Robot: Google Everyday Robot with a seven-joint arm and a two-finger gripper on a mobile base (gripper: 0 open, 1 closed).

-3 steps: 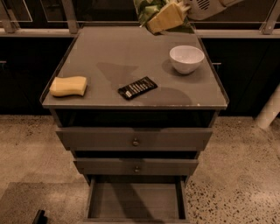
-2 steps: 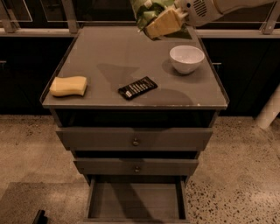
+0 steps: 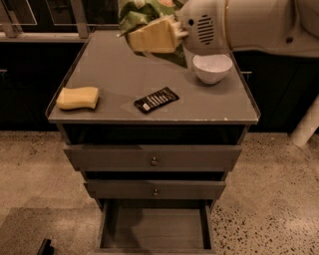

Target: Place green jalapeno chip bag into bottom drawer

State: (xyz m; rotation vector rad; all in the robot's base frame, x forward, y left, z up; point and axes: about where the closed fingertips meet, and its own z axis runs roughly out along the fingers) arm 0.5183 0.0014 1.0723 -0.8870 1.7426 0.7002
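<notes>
My gripper (image 3: pixel 149 35) is high above the back of the cabinet top, at the top middle of the camera view. It is shut on the green jalapeno chip bag (image 3: pixel 133 13), a crumpled green-and-white foil bag that sticks up past the top edge of the view. A tan finger (image 3: pixel 153 36) lies across the front of the bag. The bottom drawer (image 3: pixel 155 228) is pulled open at the foot of the cabinet, with a plain bare floor.
On the cabinet top (image 3: pixel 114 74) lie a yellow sponge (image 3: pixel 78 98) at the left, a flat black wrapper (image 3: pixel 156 99) in the middle and a white bowl (image 3: pixel 212 67) at the back right. Two upper drawers (image 3: pixel 153 158) with small knobs are shut.
The arm has come forward and to the left with the bag, so gripper and bag now look larger and nearer the camera. The things on the cabinet have not moved.
</notes>
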